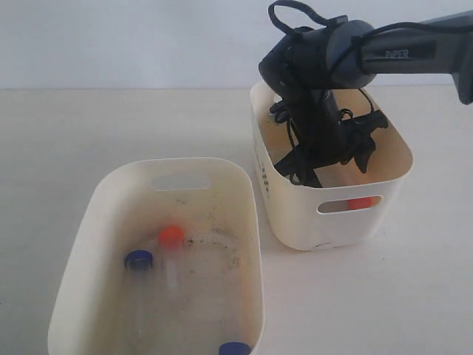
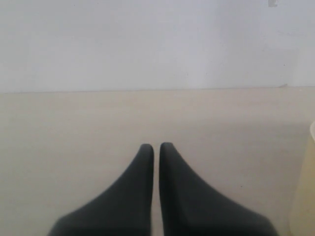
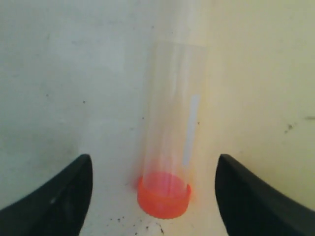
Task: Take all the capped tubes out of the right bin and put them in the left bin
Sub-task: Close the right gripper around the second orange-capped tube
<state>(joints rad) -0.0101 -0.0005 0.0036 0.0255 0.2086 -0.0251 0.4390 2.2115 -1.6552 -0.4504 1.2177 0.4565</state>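
Observation:
Inside the right bin (image 1: 295, 218), my right gripper (image 1: 336, 168) reaches down and stands open. On that bin's floor an orange-capped tube (image 3: 172, 113) lies between the fingers (image 3: 69, 191), untouched; its cap (image 1: 360, 203) shows through the slot handle. The left bin (image 1: 92, 203) holds three tubes: one with an orange cap (image 1: 171, 236) and two with blue caps (image 1: 138, 259) (image 1: 234, 347). My left gripper (image 2: 156, 146) is shut on nothing above bare table and is outside the exterior view.
The two bins stand close together on a pale table (image 1: 414, 296), the right one farther back. A cream bin edge (image 2: 305, 187) shows at the side of the left wrist view. A plain wall (image 1: 111, 37) runs behind.

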